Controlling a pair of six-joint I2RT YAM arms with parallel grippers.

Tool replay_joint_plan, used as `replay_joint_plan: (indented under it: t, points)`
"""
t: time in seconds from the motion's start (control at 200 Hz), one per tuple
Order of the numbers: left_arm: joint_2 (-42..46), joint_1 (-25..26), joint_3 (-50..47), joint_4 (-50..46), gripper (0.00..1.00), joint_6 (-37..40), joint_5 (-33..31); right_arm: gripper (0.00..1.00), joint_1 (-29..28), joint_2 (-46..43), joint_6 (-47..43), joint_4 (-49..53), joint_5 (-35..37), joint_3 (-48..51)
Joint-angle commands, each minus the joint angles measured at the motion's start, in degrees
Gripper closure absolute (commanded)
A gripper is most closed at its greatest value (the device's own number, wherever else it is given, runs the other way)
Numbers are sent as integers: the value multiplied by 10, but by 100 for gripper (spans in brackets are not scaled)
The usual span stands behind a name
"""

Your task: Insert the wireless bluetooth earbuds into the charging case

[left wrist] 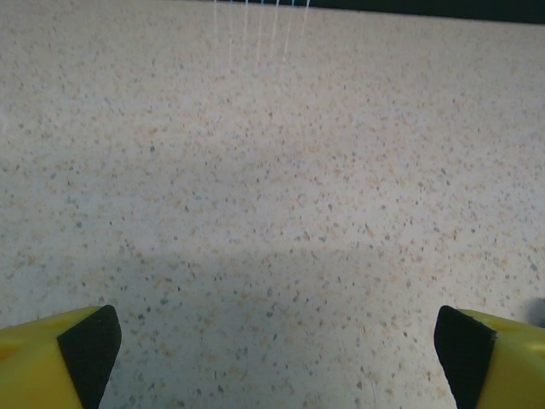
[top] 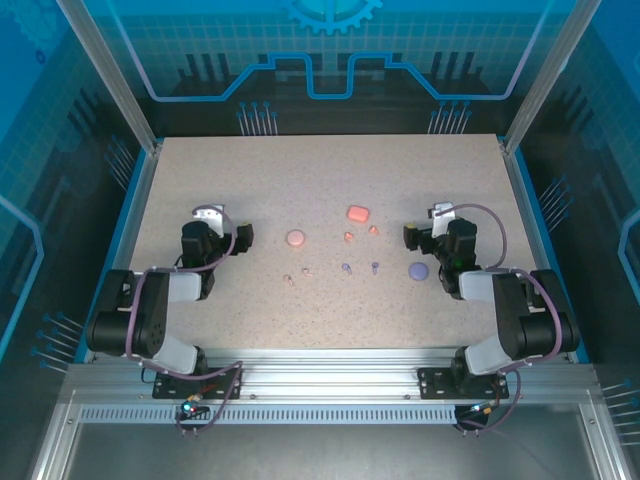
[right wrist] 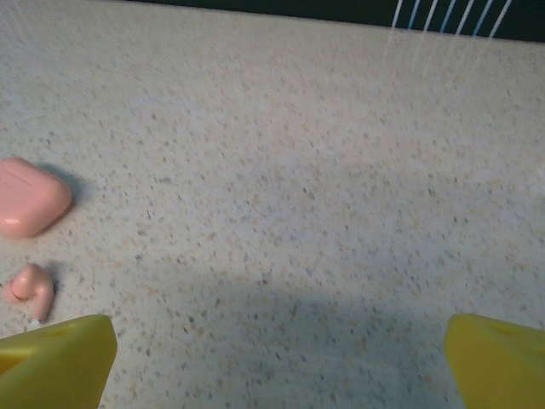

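**A:** Top view, status?

**B:** The left gripper [top: 208, 214] is seen over the left part of the table [top: 200, 170] and the right gripper [top: 441, 212] over the right part. Finger spread cannot be judged from up here. Three cases are laid out. The coral case [top: 358, 213] sits far centre, the pink round case [top: 295, 238] left of it and nearer, and the purple case [top: 418, 270] just beside the right arm.

**A:** Earbuds?

**B:** All six are lying loose on the table, in pairs. The coral earbuds [top: 348, 237] are just on the near side of the coral case. The purple earbuds [top: 346, 268] are left of the purple case. The beige earbuds [top: 306, 270] are on the near side of the pink round case. Both grippers are kept apart from them.

**A:** Left wrist?

**B:** The fingers [left wrist: 85, 345] are spread wide, one at each lower corner. Bare speckled table is seen between them.

**A:** Right wrist?

**B:** The fingers [right wrist: 60, 358] are spread wide too, with bare table between them. The coral case [right wrist: 30, 196] is seen at the left edge. One of the coral earbuds [right wrist: 32, 290] lies just nearer than it, apart from the case, close to the left finger but not touching it.
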State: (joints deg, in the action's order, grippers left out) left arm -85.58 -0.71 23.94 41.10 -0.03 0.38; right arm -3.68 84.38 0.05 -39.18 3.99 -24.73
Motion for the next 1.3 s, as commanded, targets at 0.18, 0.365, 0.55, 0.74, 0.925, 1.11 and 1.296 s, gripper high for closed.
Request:
replay_joint_plan:
  t: [0.18,0.365,0.55,0.74,0.925,1.11,1.296]
  points:
    - [101,-2,80,-186,1,-45,-49,0,14,-145,112,337,28,-150]
    - [140,2,167,-358,1,-166,-22,0,18,-108,206,543,-26,-281]
    - [171,48,198,-410,1,-201,-10,0,7,-116,256,600,-105,-300]
    - [178,78,203,-405,1,-281,-49,0,-20,-134,315,657,-60,-294]
    - [177,66,198,-388,1,-421,-17,0,-32,-142,364,706,-22,-281]
    - [174,58,182,-331,1,-424,64,0,-39,-145,408,764,18,-267]
    - [170,62,201,-386,1,-398,35,0,-40,-117,437,801,31,-260]
